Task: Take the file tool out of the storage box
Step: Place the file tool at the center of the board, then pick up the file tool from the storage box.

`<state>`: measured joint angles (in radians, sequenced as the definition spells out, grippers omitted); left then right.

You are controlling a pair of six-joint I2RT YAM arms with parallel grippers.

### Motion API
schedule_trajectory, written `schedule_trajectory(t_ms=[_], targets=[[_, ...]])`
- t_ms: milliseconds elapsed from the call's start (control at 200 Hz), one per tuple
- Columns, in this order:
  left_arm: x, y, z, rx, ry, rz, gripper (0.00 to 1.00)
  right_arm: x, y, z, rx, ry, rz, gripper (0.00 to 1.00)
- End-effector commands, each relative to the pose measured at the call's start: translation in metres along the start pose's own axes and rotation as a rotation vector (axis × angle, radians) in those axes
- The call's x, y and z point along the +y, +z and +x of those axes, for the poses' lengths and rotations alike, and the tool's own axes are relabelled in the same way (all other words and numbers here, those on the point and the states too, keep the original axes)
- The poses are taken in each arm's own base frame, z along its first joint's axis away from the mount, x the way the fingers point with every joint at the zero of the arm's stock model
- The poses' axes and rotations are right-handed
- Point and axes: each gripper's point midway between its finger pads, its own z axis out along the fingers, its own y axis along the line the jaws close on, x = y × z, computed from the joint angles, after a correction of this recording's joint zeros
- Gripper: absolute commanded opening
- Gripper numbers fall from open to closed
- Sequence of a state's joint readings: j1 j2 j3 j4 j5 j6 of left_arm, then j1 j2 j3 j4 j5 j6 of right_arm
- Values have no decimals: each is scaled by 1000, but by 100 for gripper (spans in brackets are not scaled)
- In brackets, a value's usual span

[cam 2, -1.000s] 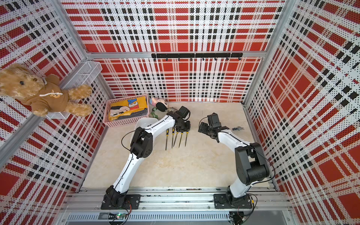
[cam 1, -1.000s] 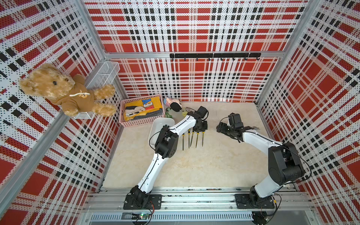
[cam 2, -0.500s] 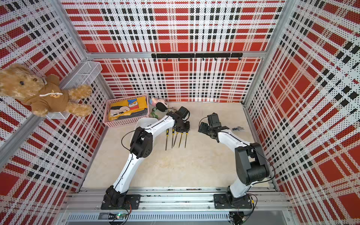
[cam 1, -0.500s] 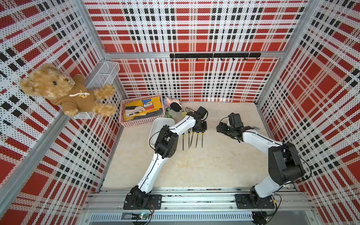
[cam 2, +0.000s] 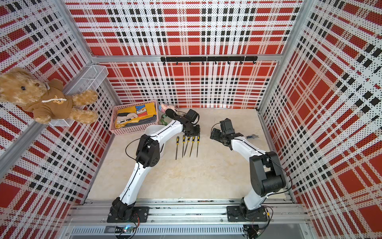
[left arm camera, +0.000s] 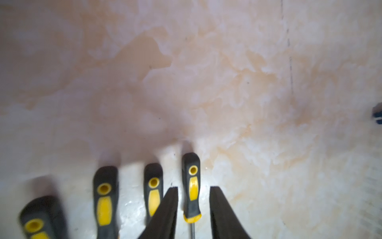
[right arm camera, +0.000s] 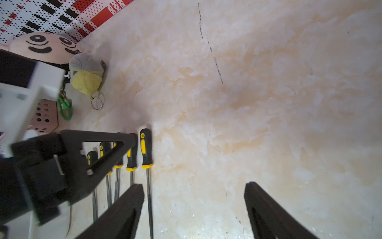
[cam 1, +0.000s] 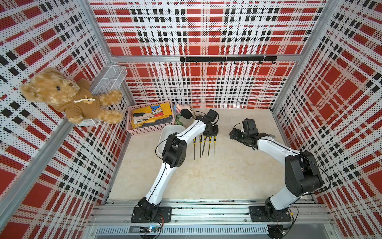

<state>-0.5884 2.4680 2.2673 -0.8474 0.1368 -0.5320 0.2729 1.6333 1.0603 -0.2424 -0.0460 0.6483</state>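
Starting from my base rail, I see the table (cam 1: 206, 182) bare and wide up to the tips of the row of files (cam 1: 204, 144), five lying side by side. At their handles my left gripper (left arm camera: 193, 188) hangs over the file (cam 1: 215, 144) nearest my right arm. Its jaws are a little apart, one on each side of the handle with a thin gap, clamping nothing. My right gripper (right arm camera: 194, 185) hovers to the right of the row, wide apart and empty. Left of the files sits the storage box (cam 1: 171, 130), half under my left arm. Behind it come the pink basket (cam 1: 144, 131) and the back wall.
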Motion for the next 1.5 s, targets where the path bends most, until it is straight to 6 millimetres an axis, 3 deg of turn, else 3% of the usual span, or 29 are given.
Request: schedule_trajectory(t_ms=[0,130,296,386,461,496,521,676,867,1182,1498], targets=[[-14,-84,-47,-181,20,31,33,4,5,-3,-2,-2,-1,84],[33,-111,-51,-220,-16,-87,33,7,7,0,6,-7,-3,84],[133,-127,-46,-209,-108,-277,30,8,11,3,16,-11,-1,84],[178,-133,-42,-204,-146,-351,29,11,12,2,16,-14,-5,84],[207,-134,-40,-196,-174,-393,28,12,14,3,22,-16,-3,84],[211,-132,-37,-188,-173,-398,28,12,14,3,22,-18,-4,84],[230,-136,-39,-189,-204,-416,27,12,15,4,24,-18,-3,84],[267,-132,-31,-166,-249,-459,26,12,17,5,35,-18,4,84],[290,-114,-17,-111,-266,-470,26,13,21,5,45,-20,9,84],[286,-96,-5,-65,-263,-422,29,12,24,7,54,-24,16,84],[279,-82,20,-1,-252,-407,31,12,26,9,60,-28,15,84]])
